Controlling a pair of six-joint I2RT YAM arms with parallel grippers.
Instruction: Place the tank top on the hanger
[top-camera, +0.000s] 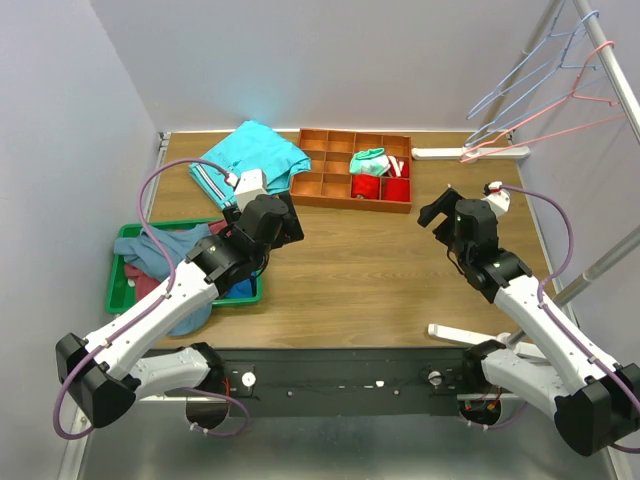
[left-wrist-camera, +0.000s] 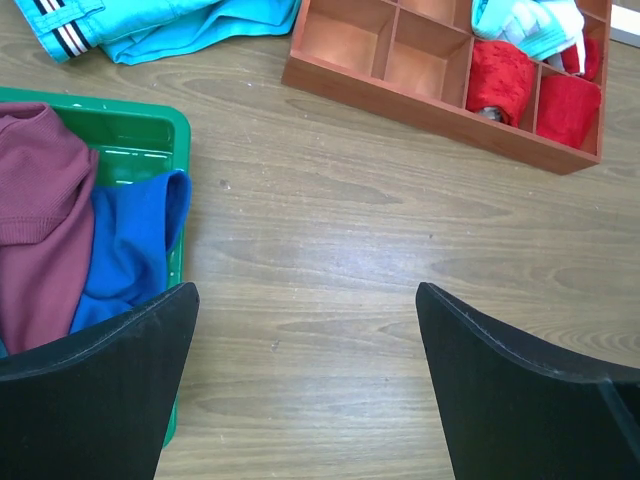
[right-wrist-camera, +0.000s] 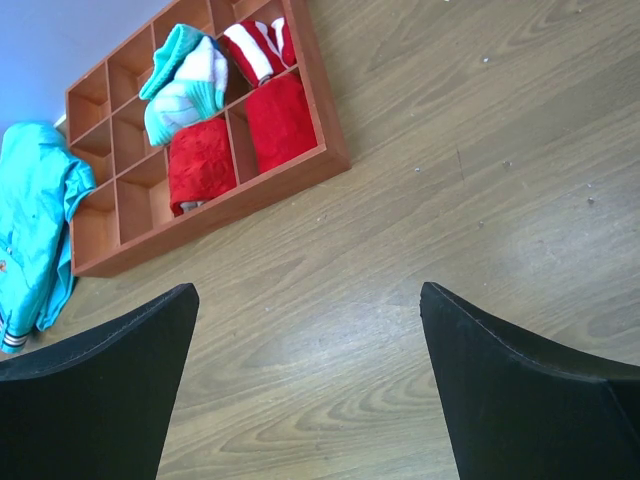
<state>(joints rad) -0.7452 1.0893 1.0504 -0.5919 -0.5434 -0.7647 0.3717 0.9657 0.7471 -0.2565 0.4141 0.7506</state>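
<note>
Where wood-grain table (top-camera: 380, 260) meets pale grey walls (top-camera: 300, 60) far right, hanger (top-camera: 540, 138) hangs.

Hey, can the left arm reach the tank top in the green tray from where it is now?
Likely yes. The tank top lies uncovered on top in the green tray, close beside the left arm. The left gripper is open and empty over bare table, and nothing stands between.

The top camera looks down from high behind the near edge over the whole table (top-camera: 380, 270), while both wrist cameras hang close above it, facing down, each catching the orange divided tray (left-wrist-camera: 420, 112).
</note>
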